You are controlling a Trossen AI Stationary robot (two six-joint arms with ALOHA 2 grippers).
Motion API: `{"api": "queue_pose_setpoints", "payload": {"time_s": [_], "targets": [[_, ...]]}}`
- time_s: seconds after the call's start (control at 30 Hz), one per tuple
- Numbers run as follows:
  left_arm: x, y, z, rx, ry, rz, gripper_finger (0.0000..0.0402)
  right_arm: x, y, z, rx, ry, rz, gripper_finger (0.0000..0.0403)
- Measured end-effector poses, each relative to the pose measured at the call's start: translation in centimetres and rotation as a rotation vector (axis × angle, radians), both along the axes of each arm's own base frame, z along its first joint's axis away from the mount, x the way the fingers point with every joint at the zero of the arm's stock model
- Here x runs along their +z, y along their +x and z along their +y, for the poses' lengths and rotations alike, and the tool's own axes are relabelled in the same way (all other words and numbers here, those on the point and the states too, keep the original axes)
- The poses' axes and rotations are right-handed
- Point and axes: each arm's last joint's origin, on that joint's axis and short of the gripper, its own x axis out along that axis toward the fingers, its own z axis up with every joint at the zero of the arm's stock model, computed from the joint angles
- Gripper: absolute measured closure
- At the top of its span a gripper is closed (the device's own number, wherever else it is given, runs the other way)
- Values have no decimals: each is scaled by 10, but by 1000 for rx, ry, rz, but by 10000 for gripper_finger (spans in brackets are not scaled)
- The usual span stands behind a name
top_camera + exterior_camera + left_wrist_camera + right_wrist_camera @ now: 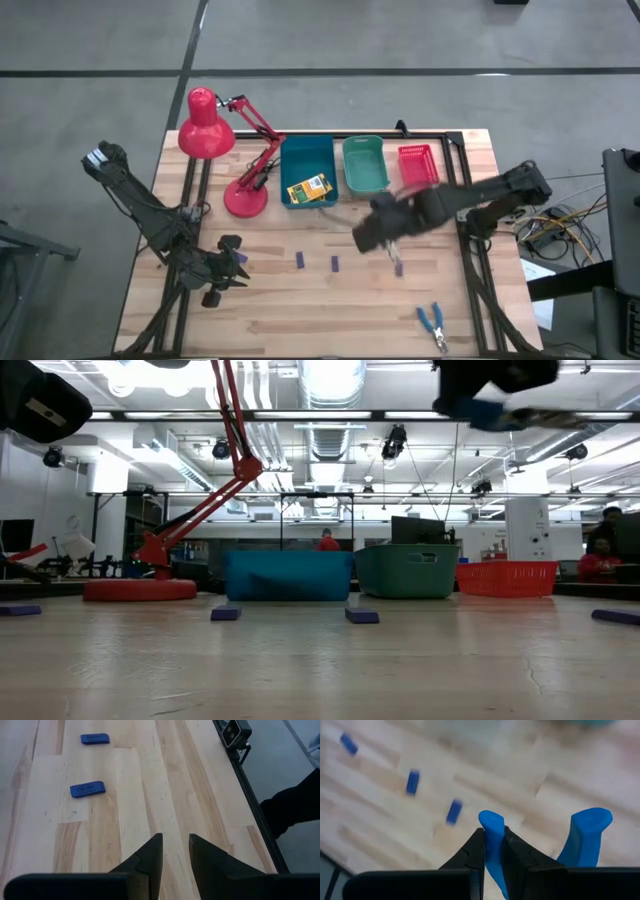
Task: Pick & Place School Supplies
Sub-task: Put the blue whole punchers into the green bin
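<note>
My right gripper (383,238) hangs above the table's middle right, in front of the teal bin (365,165), shut on a blue-handled metal tool (492,840). In the low view it shows blurred at the top (490,395). A second blue-handled tool (432,322) lies flat near the front right edge. Several purple erasers (300,260) (334,263) (398,268) lie flat across the middle. A yellow-and-green crayon box (308,190) lies in the blue bin (306,155). My left gripper (228,275) waits at the front left, open, with bare wood between its fingers (152,855). My right gripper pinches one blue handle (491,827) of the tool between its two fingers, which point steeply down. The handle's end sticks out beyond the fingertips. The other handle (585,832) stands free beside the fingers. The tool is lifted clear of the table.
A red desk lamp (225,150) stands at the far left beside the blue bin. A red bin (418,165) sits right of the teal one. Black frame rails run along the table's sides. Bare wood lies between the erasers and the front edge.
</note>
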Motion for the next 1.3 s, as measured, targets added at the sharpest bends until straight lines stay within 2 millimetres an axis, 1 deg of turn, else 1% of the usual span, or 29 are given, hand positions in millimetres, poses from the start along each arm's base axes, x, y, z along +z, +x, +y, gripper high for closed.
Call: {"api": "queue_pose_setpoints", "payload": {"time_s": [0.2,0.33,0.43,0.6,0.7,0.77,0.87,0.97,1.13,1.3], "targets": [[0,0,0,0,0,0,303,5,5,-72,-26,-65,9,371],[0,0,0,1,1,1,303,5,5,-125,-11,-55,-5,370],[0,0,0,0,0,1,303,1,6,-162,2,-31,-52,369],[0,0,0,0,0,1,303,-8,4,-218,-15,-36,-110,369],[0,0,0,0,0,1,303,-20,1,-248,-31,-15,-125,369],[0,0,0,0,0,1,303,-30,0,-264,-33,4,-127,369],[0,0,0,0,0,1,303,-48,2,-284,-35,21,-111,369],[0,0,0,1,1,1,303,-68,9,-295,-26,35,-82,369],[0,0,0,0,1,1,303,-98,19,-302,-16,94,-39,369],[0,0,0,0,1,1,303,-121,25,-306,-17,131,9,369]]}}
